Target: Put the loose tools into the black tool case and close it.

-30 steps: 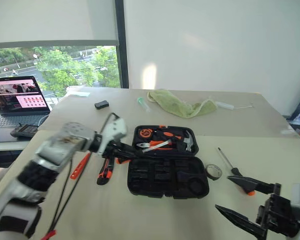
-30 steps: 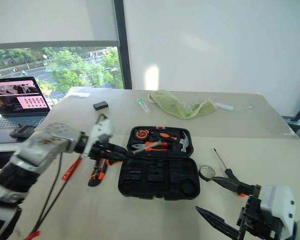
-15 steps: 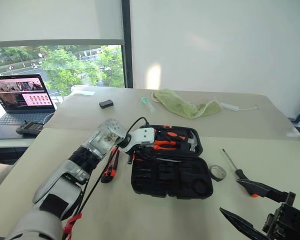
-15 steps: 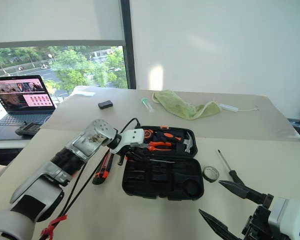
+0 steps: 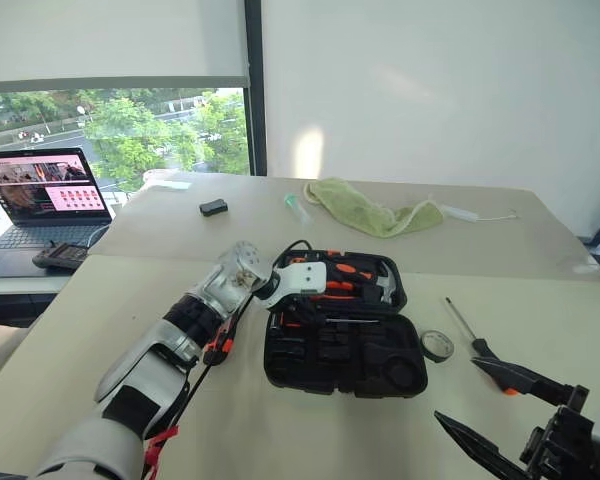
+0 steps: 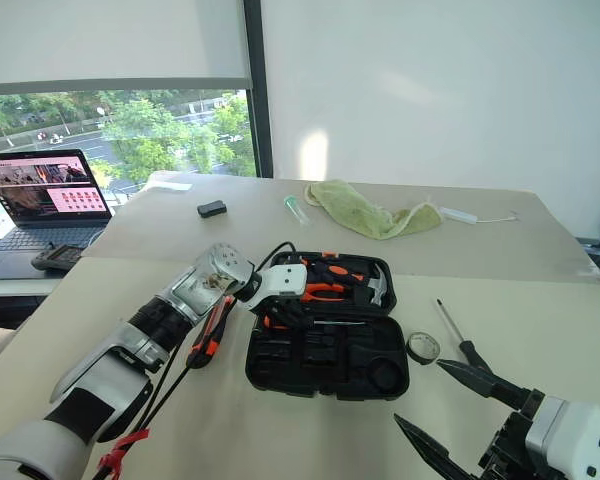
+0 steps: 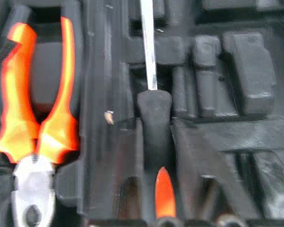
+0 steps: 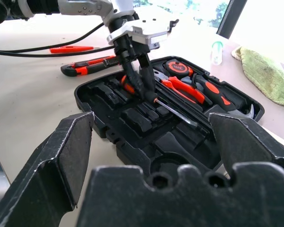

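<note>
The right gripper (image 6: 460, 410) sits nearest, its two pointed, matte black fingers spread wide apart over the pale, smooth tabletop (image 6: 310, 430) with nothing between them. Just beyond it lie a long screwdriver (image 6: 455, 333) with a thin steel shaft and black handle, and a small black tape roll (image 6: 417, 347), a flat ring beside the case's right edge. The black tool case (image 5: 342, 323) lies open in the middle, a rounded-cornered plastic clamshell with moulded slots; orange-handled pliers (image 7: 35, 113) fill one slot. The left gripper (image 8: 138, 71) reaches into the case, its slim black fingers either side of the handle of a second long screwdriver (image 8: 173, 109) lying in the tray; whether they clamp it or stand loose cannot be told. Left of the case lie an orange-black utility knife (image 8: 87, 66) and a slim red utility knife. Farther back are a small black block (image 5: 213, 207), a crumpled green cloth (image 5: 372, 212) and an open laptop (image 5: 42, 200).
</note>
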`<state>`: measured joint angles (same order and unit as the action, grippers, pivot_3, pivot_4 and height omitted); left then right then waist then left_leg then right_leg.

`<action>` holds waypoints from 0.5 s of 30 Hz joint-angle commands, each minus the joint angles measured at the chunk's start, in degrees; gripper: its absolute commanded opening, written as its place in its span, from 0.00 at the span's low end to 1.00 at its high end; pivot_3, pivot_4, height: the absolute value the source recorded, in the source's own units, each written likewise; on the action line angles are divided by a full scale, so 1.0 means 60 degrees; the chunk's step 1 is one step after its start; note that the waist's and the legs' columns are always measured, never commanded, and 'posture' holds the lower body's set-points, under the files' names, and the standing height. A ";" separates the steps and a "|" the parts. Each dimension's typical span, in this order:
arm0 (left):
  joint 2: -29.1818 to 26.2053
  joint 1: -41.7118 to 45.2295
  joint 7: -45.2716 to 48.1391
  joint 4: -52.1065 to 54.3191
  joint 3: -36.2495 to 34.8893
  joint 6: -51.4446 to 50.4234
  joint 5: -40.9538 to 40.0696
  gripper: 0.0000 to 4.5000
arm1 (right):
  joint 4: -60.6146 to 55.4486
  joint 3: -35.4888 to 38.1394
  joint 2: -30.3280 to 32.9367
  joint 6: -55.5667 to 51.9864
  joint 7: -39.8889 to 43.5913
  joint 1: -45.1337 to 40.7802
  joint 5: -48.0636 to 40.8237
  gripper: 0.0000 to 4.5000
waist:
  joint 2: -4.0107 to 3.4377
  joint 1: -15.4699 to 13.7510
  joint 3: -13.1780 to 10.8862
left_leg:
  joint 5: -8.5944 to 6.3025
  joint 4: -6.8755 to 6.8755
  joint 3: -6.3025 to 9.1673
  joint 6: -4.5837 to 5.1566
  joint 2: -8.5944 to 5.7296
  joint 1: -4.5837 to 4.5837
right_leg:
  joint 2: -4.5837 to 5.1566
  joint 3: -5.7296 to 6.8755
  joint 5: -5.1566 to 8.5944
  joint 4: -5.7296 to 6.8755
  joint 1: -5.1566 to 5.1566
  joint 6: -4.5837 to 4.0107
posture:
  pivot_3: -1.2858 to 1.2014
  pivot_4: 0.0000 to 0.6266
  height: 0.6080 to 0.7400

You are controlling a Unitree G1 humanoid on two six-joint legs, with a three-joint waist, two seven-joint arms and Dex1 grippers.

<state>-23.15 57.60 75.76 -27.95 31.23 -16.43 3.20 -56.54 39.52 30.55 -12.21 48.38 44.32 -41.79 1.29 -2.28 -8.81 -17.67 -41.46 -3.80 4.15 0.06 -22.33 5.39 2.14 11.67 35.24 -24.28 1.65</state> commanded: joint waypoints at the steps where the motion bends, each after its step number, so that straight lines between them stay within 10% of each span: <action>1: -0.0396 0.0121 -0.0037 0.0693 -0.0999 -0.0120 -0.0417 0.55 | -0.0388 0.0146 0.0036 0.0260 -0.0099 0.0105 -0.0067 1.00 | 0.0001 0.0009 -0.0001 | 0.0000 -0.0008 0.0002 0.0000 0.0004 -0.0006 | 0.0000 0.0001 -0.0001 0.0006 -0.0006 0.0000 | 0.52 0.24 1.00; 10: 0.0028 -0.1202 -0.0939 0.2920 -0.2864 -0.2598 -0.2356 0.02 | -0.0241 -0.0086 0.0126 0.0214 -0.0285 -0.0160 0.0055 1.00 | -0.0011 -0.0008 0.0005 | 0.0000 -0.0025 0.0010 0.0000 0.0006 0.0001 | 0.0006 0.0004 0.0005 0.0021 0.0005 0.0008 | 0.52 0.24 1.00; 15: 0.1101 -0.2608 -0.3089 0.2709 -0.2844 -0.1919 -0.1665 0.02 | -0.0213 -0.0173 0.0114 0.0223 -0.0389 -0.0280 0.0237 1.00 | -0.0010 -0.0006 0.0004 | -0.0007 -0.0040 0.0015 0.0012 -0.0014 -0.0001 | 0.0022 0.0000 0.0000 0.0021 0.0013 0.0018 | 0.52 0.24 1.00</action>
<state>-16.69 42.33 60.91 -12.12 14.35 -30.62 -8.37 -56.88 38.23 31.11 -12.19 46.64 42.79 -40.54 1.23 -2.31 -8.78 -17.71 -41.70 -3.70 4.22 -0.02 -22.32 5.52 2.12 11.66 35.40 -24.20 1.76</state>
